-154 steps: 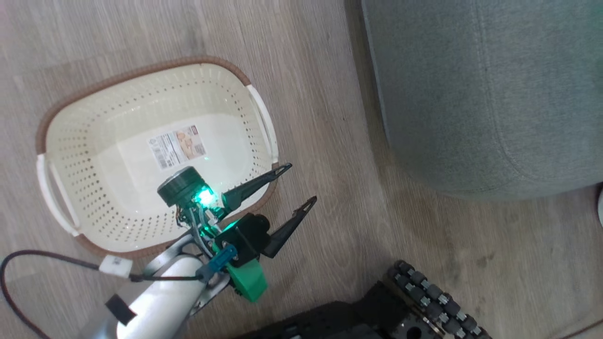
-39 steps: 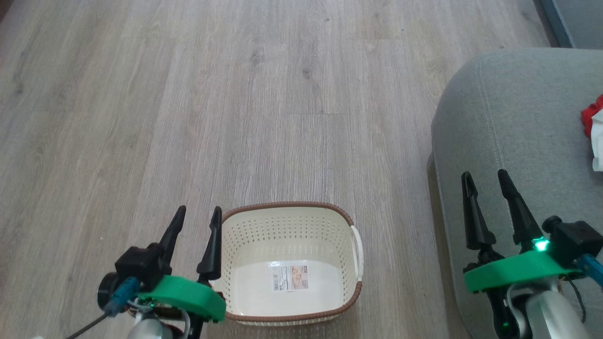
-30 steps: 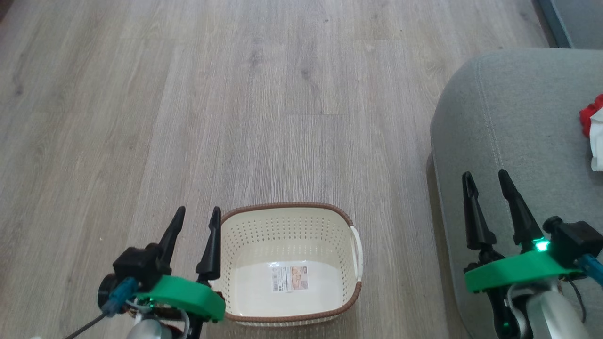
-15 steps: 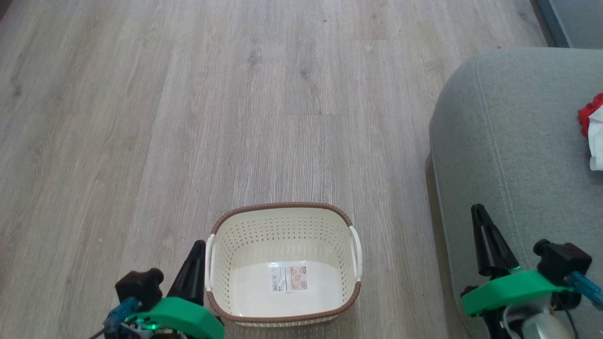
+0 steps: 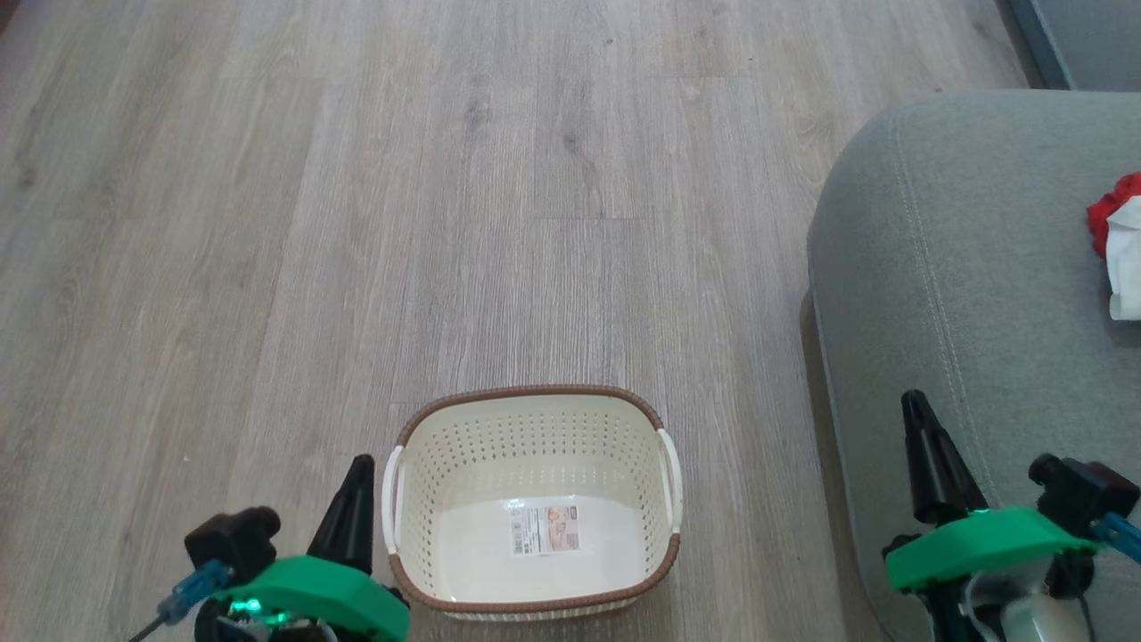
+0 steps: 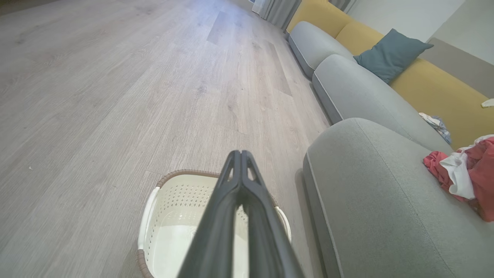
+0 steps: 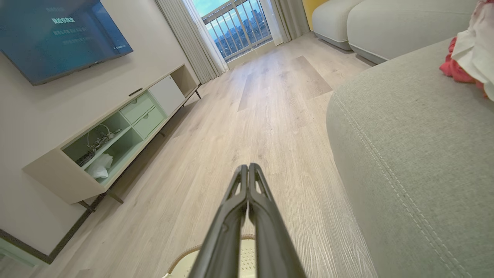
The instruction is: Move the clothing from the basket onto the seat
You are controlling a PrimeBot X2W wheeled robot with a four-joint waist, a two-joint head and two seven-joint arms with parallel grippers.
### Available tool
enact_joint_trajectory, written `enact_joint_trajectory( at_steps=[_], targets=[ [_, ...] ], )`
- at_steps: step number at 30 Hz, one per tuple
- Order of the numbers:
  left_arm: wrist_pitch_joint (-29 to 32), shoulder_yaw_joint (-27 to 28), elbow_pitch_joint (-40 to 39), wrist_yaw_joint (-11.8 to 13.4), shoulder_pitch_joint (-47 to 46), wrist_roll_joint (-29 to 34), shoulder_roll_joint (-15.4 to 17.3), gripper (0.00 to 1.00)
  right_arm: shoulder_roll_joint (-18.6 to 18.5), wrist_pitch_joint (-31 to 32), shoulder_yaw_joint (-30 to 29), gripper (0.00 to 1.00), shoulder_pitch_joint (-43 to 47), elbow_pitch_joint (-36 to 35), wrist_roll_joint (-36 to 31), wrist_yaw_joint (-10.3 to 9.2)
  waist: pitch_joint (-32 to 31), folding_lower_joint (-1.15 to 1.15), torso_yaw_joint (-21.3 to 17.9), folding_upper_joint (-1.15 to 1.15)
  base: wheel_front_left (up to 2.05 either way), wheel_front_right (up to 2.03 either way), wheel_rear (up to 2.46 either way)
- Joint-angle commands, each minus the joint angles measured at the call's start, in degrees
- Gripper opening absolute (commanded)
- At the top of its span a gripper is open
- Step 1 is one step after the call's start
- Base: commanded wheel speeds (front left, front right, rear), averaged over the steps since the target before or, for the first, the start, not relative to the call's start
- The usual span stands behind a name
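The cream basket [image 5: 530, 392] stands on the floor, holding nothing but the label sticker on its bottom. Red and white clothing [image 5: 1116, 241] lies bunched on the grey-green seat [image 5: 963, 267], at the head view's right edge. My left gripper [image 5: 361, 464] is shut and holds nothing, just left of the basket's white handle. My right gripper [image 5: 911, 399] is shut and holds nothing, above the seat's near part. In the left wrist view the shut left gripper [image 6: 240, 153] points over the basket [image 6: 148, 208], with the seat [image 6: 366, 200] and clothing [image 6: 463, 173] to the right. In the right wrist view the right gripper [image 7: 247, 166] is shut beside the seat [image 7: 417, 135] and clothing [image 7: 469, 54].
Wood floor [image 5: 446, 196] stretches ahead of the basket. More grey seats [image 6: 347, 88] with a yellow back and a teal cushion [image 6: 389, 54] run along the right. A low cabinet [image 7: 115, 131] under a wall television [image 7: 58, 34] lines the left wall.
Both grippers have gone from open to shut and drawn back toward the bottom of the head view. The basket's left handle now shows.
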Motion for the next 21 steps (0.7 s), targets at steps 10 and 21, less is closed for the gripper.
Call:
enact_joint_trajectory(
  at_steps=[10,21],
  targets=[
    [1.54,1.93,-1.43,-0.87,-3.42,-6.1,0.3,0.0,0.14,1.47,-0.89,0.0,-3.13,-1.32,6.13,0.0,-0.08,0.0,-0.26,0.0,0.0,0.0,0.0],
    [3.27,3.32,-1.29,-1.54,-3.93,-12.67,0.4,0.0,0.28,3.22,-1.54,0.0,-3.62,-0.84,12.58,0.0,-0.19,0.0,-0.58,0.0,0.0,0.0,0.0]
  ],
)
